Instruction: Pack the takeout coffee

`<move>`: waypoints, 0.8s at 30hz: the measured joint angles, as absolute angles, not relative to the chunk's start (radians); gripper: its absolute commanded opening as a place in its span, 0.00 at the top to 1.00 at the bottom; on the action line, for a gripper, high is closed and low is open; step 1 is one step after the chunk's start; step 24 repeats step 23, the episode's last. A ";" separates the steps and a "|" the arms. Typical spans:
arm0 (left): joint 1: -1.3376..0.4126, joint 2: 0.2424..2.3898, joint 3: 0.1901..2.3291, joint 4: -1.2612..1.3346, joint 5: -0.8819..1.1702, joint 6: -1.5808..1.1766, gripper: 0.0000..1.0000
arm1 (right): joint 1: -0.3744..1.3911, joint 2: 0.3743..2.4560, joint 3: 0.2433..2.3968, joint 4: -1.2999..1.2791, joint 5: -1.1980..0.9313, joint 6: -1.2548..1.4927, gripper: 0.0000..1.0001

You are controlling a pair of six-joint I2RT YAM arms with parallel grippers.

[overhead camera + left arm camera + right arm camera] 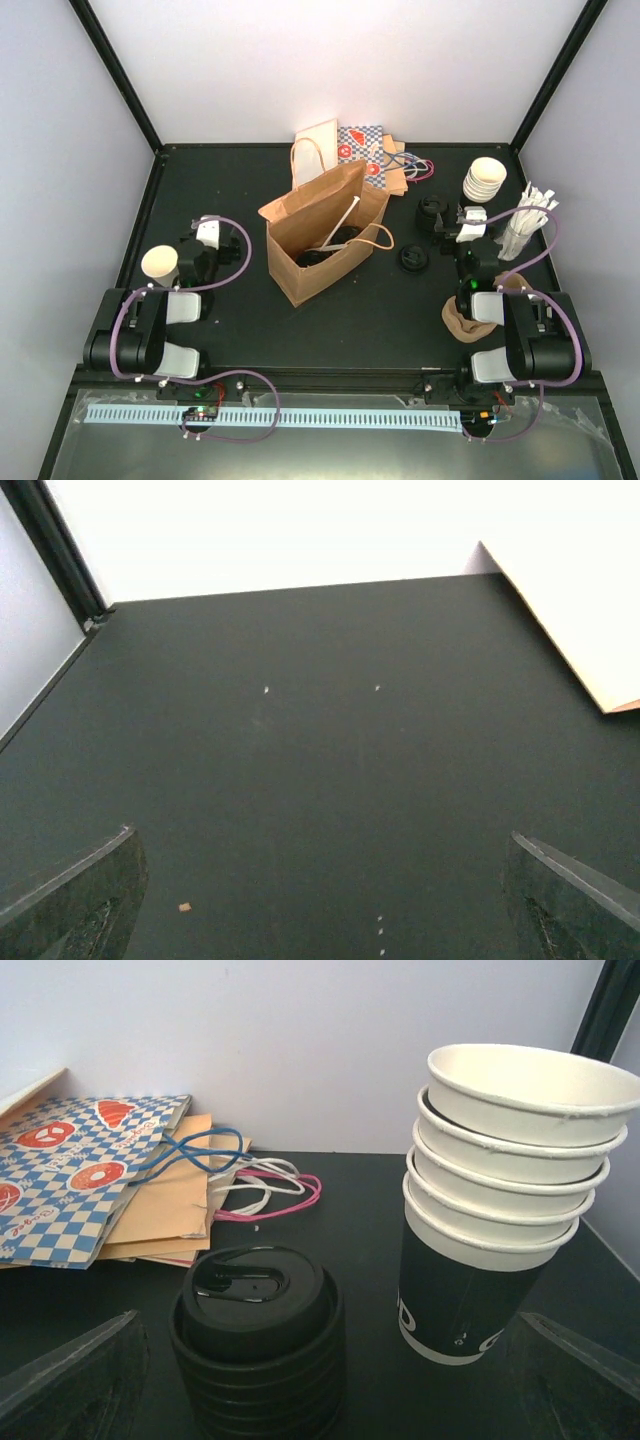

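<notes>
Where white letters cross the dark band of the cup stack [455, 1305], none reads whole — five cups nested, at 2 o'clock, one lid stack [260, 1340] beside. One brown bag [300, 285], centre, holds the takeout coffee [312, 258] — two black lids and a white straw show. One open cup [160, 262], 9 o'clock. Jaws of left gripper [320, 840] and right gripper [325, 1325]: spread wide.

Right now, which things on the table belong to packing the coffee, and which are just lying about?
Job: open brown bag; black-lidded cups inside it, seemingly.
Lying about: cup stack; lid stack; loose lid; straws; flat bags; uncapped cup.
</notes>
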State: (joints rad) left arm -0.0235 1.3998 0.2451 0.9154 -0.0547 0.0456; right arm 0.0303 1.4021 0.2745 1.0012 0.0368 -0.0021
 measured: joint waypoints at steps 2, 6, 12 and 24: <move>-0.023 1.401 0.247 0.900 -0.041 0.051 0.01 | 0.030 1.402 0.275 0.993 0.041 -0.001 0.00; -0.023 1.401 0.261 0.936 -0.038 0.053 0.01 | 0.030 1.402 0.275 0.986 0.043 0.001 0.00; -0.023 1.400 0.280 0.920 -0.037 0.053 0.01 | 0.030 1.402 0.275 0.986 0.043 0.001 0.00; -0.023 1.400 0.281 0.913 -0.038 0.052 0.01 | 0.030 1.402 0.276 0.985 0.043 0.001 0.00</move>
